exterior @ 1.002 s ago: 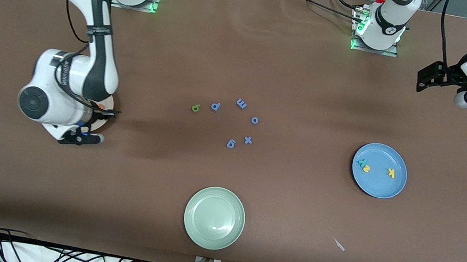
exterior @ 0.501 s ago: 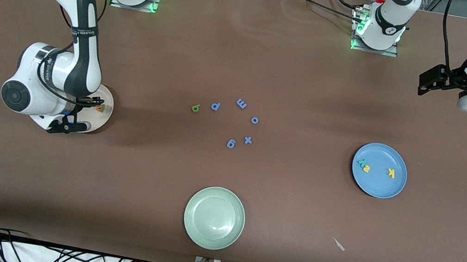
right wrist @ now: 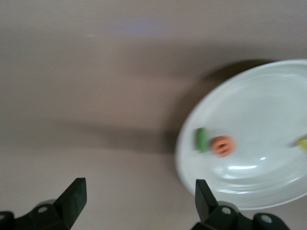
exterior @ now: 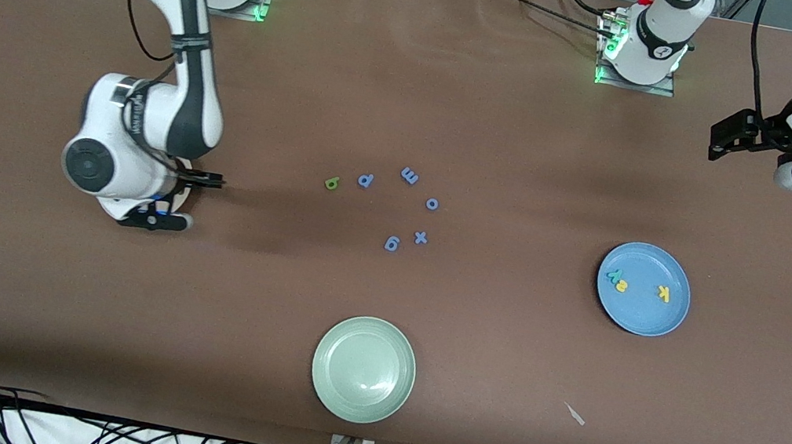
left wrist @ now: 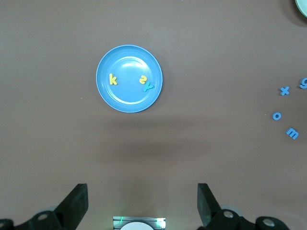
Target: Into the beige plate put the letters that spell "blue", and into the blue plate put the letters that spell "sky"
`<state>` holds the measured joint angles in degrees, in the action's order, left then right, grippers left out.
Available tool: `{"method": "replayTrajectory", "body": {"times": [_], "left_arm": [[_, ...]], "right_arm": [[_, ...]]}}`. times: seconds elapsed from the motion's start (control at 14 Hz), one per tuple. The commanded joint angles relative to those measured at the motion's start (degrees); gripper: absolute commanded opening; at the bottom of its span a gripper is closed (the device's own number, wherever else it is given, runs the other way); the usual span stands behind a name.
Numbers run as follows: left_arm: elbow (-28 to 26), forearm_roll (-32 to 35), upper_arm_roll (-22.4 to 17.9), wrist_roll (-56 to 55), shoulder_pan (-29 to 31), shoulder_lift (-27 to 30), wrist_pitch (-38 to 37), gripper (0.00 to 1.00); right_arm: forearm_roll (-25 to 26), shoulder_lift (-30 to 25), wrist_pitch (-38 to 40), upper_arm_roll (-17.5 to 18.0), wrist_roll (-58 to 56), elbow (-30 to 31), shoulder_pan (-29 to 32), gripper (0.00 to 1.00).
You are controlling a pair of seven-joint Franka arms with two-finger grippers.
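The right gripper (exterior: 189, 199), jaws now spread and empty, has swung back over the beige plate (right wrist: 268, 191) near the table's right-arm end (yellow letter released inside). The light green "b" (exterior: 331, 182) stays mid-table. The blue plate (exterior: 643, 289) is unchanged, and the left gripper (left wrist: 141, 206) waits open.
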<state>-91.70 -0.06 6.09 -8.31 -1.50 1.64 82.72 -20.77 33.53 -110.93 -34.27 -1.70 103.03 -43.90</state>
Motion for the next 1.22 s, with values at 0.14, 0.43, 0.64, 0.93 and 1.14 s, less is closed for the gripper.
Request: {"method": "replayTrajectory", "body": {"times": [0.14, 0.43, 0.64, 0.93, 1.14], "left_arm": [[1.62, -0.73, 0.15, -0.3, 0.36, -0.76, -1.34, 1.0], [1.53, -0.73, 0.15, -0.3, 0.36, -0.76, -1.42, 1.0], [1.53, -0.73, 0.15, -0.3, 0.36, -0.76, -1.42, 1.0], [1.53, -0.73, 0.15, -0.3, 0.36, -0.76, -1.42, 1.0], [1.53, -0.73, 0.06, -0.3, 0.44, -0.76, -1.42, 1.0]], "right_arm": [[-2.61, -0.83, -3.14, -0.27, 14.14, 1.2, -7.94, 1.0], [-2.96, -0.04, -7.81, -0.19, 26.81, 1.82, -14.45, 1.0], [-5.15, -0.3, -10.88, 2.18, 32.97, 2.87, -15.61, 1.0], [-5.24, -0.66, -18.96, 6.92, 39.47, 6.3, -16.04, 1.0], [-5.24, -0.13, -20.2, 8.34, 41.33, 6.48, -16.05, 1.0]]}}
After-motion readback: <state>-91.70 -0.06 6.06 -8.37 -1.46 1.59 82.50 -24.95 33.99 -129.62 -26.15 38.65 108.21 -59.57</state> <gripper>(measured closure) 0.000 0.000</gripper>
